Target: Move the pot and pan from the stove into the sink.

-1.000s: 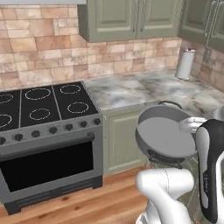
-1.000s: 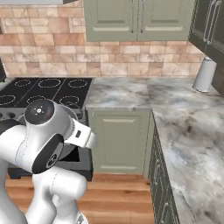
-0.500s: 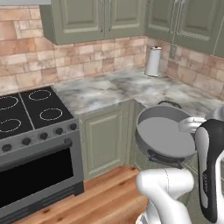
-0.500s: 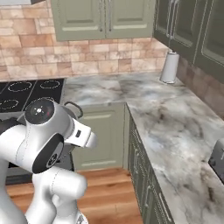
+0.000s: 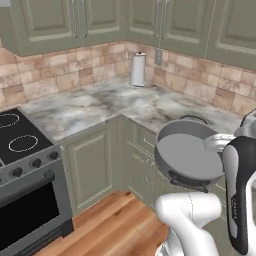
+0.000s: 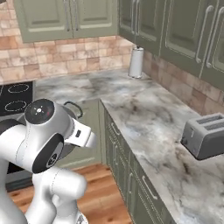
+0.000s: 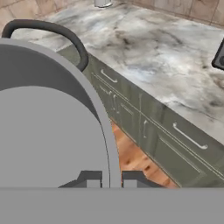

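The pot [image 5: 189, 156] is a wide grey metal one, held up in the air in front of the lower cabinets, off the stove [image 5: 17, 144]. In the hand view the pot [image 7: 48, 127] takes up the left side, and its dark arched side handle [image 7: 57, 30] is at the top. My gripper [image 7: 111, 180] is shut on the pot's rim, one fingertip on each side of the wall. From the right base view the arm hides most of the pot, and its side handle [image 6: 77, 109] pokes out beside the stove [image 6: 15, 98]. The pan and the sink are out of view.
A marbled L-shaped counter [image 5: 105, 107] runs from the stove round the corner, with green cabinet doors below and above. A paper towel roll [image 5: 138, 69] stands in the corner. A grey toaster [image 6: 205, 135] sits on the right run of counter. Below lies wooden floor [image 5: 115, 225].
The whole picture has slid left, so the base has turned right: the stove has gone to the left edge and the corner counter and toaster have come in. The pot stays in my grip.
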Available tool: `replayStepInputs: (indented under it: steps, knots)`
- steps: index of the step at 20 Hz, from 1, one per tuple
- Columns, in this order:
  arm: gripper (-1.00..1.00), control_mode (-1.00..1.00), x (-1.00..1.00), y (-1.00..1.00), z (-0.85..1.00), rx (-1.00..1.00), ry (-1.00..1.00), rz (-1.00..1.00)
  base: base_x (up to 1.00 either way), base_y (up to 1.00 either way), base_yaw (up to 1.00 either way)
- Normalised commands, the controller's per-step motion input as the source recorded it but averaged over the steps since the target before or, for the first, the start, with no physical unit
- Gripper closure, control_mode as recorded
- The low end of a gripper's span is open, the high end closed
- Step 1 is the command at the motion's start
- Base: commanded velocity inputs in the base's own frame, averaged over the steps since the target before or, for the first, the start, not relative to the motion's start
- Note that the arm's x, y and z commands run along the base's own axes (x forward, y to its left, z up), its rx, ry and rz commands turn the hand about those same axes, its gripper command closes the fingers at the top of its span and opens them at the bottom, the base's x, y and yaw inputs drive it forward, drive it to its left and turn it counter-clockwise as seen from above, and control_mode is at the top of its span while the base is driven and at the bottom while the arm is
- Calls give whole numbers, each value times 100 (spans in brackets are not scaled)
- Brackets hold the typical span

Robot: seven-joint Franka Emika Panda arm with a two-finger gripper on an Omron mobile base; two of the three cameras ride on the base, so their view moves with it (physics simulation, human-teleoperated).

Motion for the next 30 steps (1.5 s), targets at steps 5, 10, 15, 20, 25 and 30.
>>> replayStepInputs:
  steps: [5, 10, 15, 20, 25, 30]
  knots:
    - [100, 100, 0, 0, 0, 0, 0, 0, -21, -28, -37]
    - [100, 100, 0, 0, 0, 0, 0, 0, -25, -34, -34]
    - [100, 100, 0, 0, 0, 0, 0, 0, -26, -34, -34]
    - [100, 100, 0, 0, 0, 0, 0, 0, -20, -25, -38]
    - [100, 100, 0, 0, 0, 0, 0, 0, -17, -20, -40]
    - [100, 100, 0, 0, 0, 0, 0, 0, -13, -14, -43]
